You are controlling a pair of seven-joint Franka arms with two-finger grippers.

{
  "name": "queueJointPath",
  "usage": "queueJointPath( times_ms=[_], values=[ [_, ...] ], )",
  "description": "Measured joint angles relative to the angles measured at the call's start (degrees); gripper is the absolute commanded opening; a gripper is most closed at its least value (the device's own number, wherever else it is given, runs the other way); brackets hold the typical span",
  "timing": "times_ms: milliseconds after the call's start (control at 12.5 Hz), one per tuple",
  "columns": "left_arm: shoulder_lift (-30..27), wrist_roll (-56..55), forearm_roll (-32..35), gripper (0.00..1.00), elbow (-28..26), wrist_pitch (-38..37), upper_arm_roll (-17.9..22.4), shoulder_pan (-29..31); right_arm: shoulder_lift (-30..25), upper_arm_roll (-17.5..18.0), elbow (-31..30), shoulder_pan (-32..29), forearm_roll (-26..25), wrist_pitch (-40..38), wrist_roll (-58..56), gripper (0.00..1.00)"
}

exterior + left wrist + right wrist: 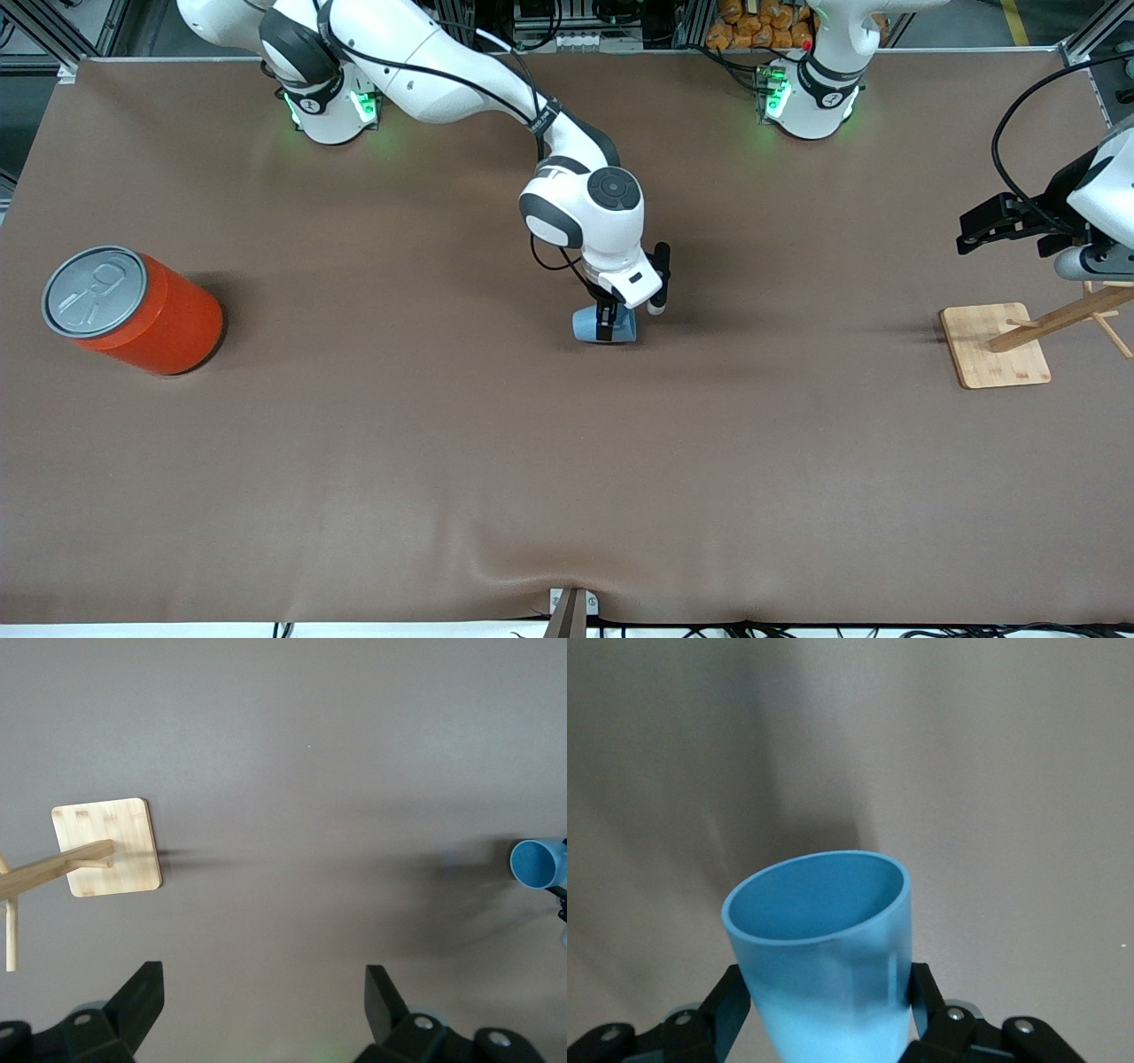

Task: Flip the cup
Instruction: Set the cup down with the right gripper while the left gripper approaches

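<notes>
The small light-blue cup (586, 324) is in the middle of the table, tilted on its side with its darker blue mouth toward the left arm's end. My right gripper (608, 324) is shut on the cup's wall, one black finger on each side, as the right wrist view shows for the cup (824, 939) and gripper (826, 1001). The cup sits low over the table; I cannot tell whether it touches. It also shows in the left wrist view (538, 864). My left gripper (970, 232) is open and empty, waiting high over the table to the side of the wooden stand; its own view (263, 992) shows bare table between the fingers.
A large orange-red can (133, 310) with a grey pull-tab lid stands near the right arm's end of the table. A wooden peg stand on a square base (997, 346) stands near the left arm's end, also in the left wrist view (106, 846).
</notes>
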Motion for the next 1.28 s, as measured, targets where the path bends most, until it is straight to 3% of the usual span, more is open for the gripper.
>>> queueJointPath(
  times_ms=[80,160,559,1037,1277],
  values=[
    [0.6,0.0,0.0,1.0,0.0,0.0,0.0,0.1,0.1,-0.1,0.0,0.3,0.0,-0.1,0.9,0.3],
    [1.8,0.0,0.0,1.0,-0.1,0.2,0.1,0.5,0.3,-0.1,0.0,0.6,0.0,-0.2,1.4,0.99],
    [10.5,-0.2,-1.0,1.0,0.0,4.4,0.2,2.9,1.3,-0.5,0.0,0.7,0.0,-0.2,1.8,1.0],
    [19.7,-7.3,-15.2,1.0,-1.2,4.1,-1.5,0.6,1.3,-0.6,1.0,0.7,0.0,-1.0,1.8,1.0],
    [21.3,-7.7,-22.6,1.0,-8.5,11.2,-2.9,-0.7,-0.8,-0.2,3.1,0.7,0.0,-8.9,1.8,1.0]
  ],
)
